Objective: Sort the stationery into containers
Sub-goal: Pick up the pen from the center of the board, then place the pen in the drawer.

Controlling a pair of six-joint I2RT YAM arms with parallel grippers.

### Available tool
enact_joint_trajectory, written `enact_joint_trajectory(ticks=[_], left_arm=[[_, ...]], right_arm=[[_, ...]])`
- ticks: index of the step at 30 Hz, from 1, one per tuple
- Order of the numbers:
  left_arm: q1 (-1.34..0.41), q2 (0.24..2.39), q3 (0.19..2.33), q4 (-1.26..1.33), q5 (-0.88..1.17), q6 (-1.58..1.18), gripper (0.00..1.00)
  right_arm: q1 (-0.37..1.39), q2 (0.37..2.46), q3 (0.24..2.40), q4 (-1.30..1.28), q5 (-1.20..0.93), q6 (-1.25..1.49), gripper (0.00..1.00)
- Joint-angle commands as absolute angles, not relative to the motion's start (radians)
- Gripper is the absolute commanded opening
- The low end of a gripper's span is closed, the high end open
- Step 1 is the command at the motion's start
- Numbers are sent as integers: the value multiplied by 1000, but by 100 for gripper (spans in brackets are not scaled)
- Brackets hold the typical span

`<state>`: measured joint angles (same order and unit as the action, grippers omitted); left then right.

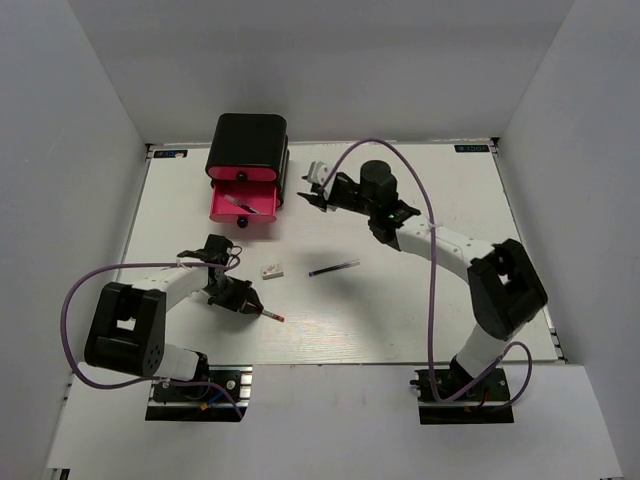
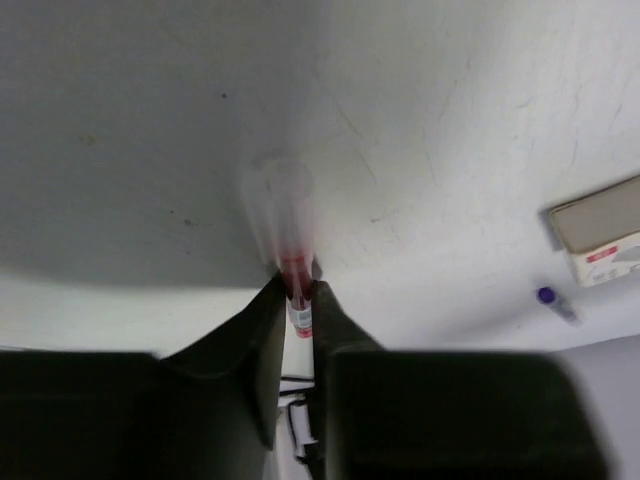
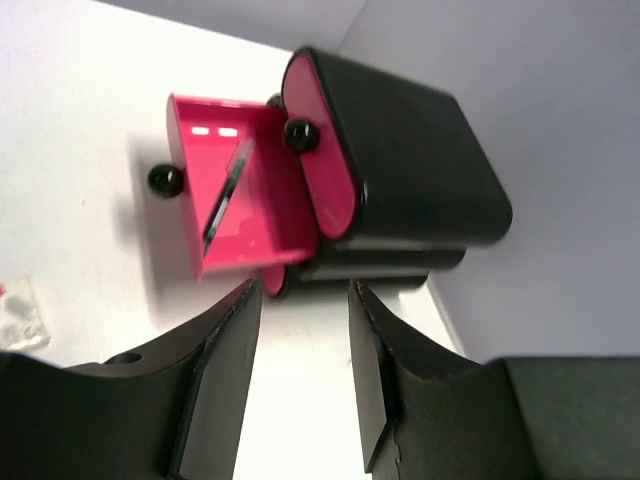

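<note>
One red pen (image 1: pixel 268 315), two dark pens (image 1: pixel 334 268) (image 1: pixel 243 204), one eraser (image 1: pixel 272 270), one chest (image 1: pixel 247 145).

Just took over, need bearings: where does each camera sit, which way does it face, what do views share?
Top external: above and behind the bases, looking down on the table; left arm and right arm show.
Left wrist: on the left arm, facing the table past left jaws shut on the red pen.
Right wrist: on the right arm, facing the mini chest between open right jaws.
Shared: eraser in top and left wrist.
</note>
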<state>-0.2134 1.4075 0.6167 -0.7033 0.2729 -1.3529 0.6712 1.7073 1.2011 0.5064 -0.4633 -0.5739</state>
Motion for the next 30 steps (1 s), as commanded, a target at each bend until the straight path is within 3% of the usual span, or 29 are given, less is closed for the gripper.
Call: enact_joint_trajectory(ticks=[1, 5, 11, 15, 30], left_arm=[[-219, 1358, 627, -693, 225, -1362, 18], [-219, 1266, 698, -728, 210, -1373, 0], [-204, 1212, 915, -765, 111, -1402, 0], [-195, 1323, 1112, -765, 51, -1430, 0], [-137, 1621, 1367, -640, -38, -1557, 0]], right_arm=[[640, 1614, 1094, 552, -498, -540, 47], [603, 1517, 965, 548, -514, -546, 47], [568, 1437, 841, 494, -546, -612, 52], [572, 1414, 773, 378, -638, -704, 55], [538, 1387, 724, 324, -658, -759, 55]])
